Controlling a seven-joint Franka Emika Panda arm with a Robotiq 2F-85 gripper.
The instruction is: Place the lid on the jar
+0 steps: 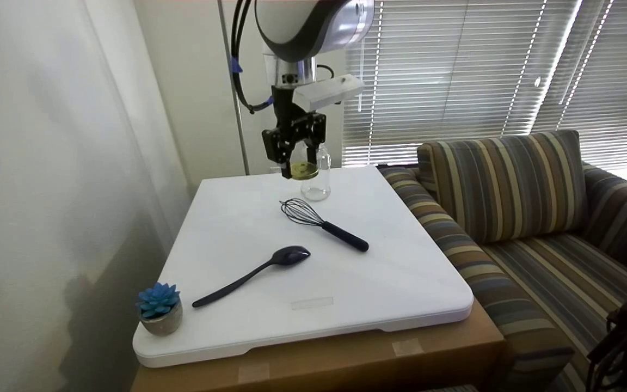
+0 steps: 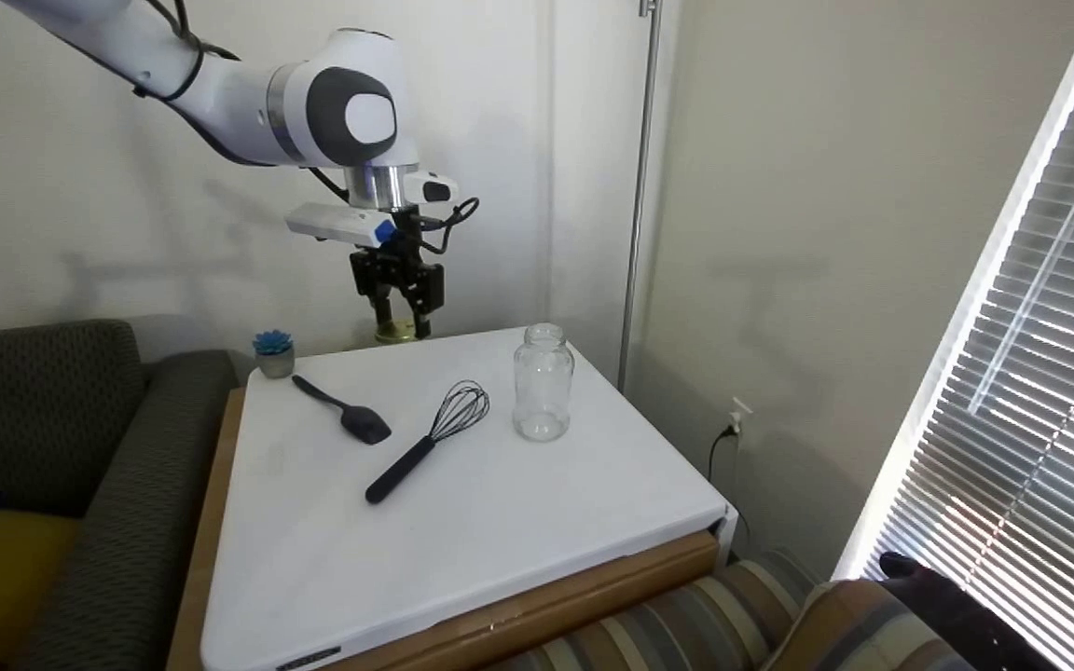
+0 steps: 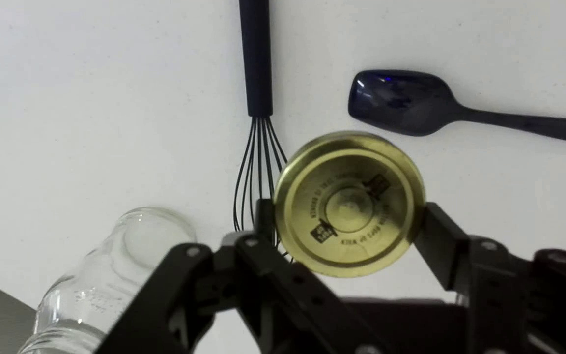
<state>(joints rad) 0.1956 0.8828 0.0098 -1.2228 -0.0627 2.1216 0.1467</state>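
One hand [image 3: 351, 222] grips one lid [image 3: 349, 204]; one jar [image 2: 543, 384] stands.

The round gold lid [image 3: 349, 206] is pinched by its rim between the tips of the claw [image 2: 403, 325], printed face up. The clear glass jar [image 2: 543, 387] stands upright and uncapped, apart from the claw, off to its left in the wrist view.
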